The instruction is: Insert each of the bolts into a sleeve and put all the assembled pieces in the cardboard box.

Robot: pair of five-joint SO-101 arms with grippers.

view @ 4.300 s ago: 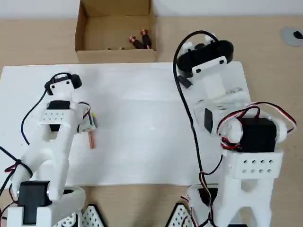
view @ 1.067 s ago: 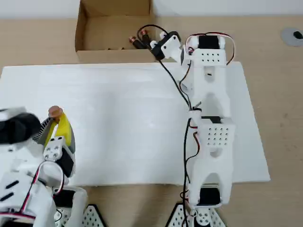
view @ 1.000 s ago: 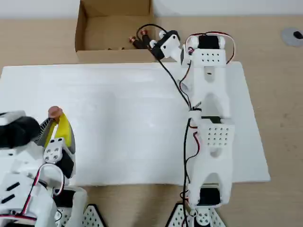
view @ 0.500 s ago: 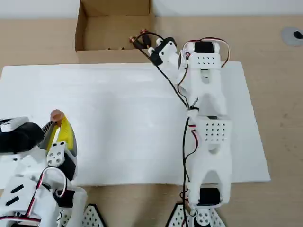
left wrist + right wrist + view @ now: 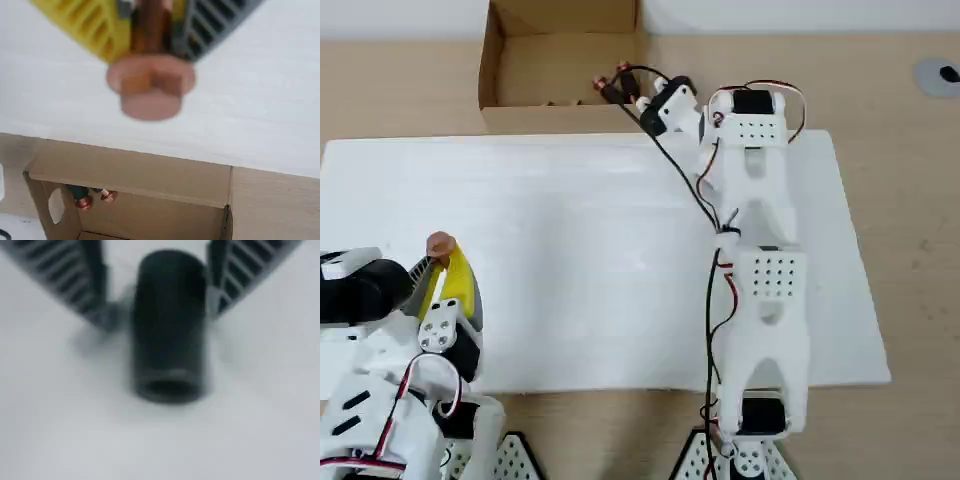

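The left gripper (image 5: 152,47) was clenched on 1 bolt (image 5: 150,95). The bolt's copper-coloured shank was pinched between the yellow finger (image 5: 95,25) and the grey finger (image 5: 215,25). Its broad, round head stuck out past their tips. From above, the bolt was over the near left part of the white mat (image 5: 580,250).

The sleeve (image 5: 170,325) was a short black tube with its open end turned toward the wrist camera. It sat within the right gripper (image 5: 157,310) over the mat. Whether that gripper had it clamped could not be told.

The cardboard box (image 5: 495,110) stood on the wooden table (image 5: 900,150), touching the mat's far edge. Inside it, near its right wall, lay 2 assembled pieces (image 5: 613,88), each a copper head on a dark sleeve.
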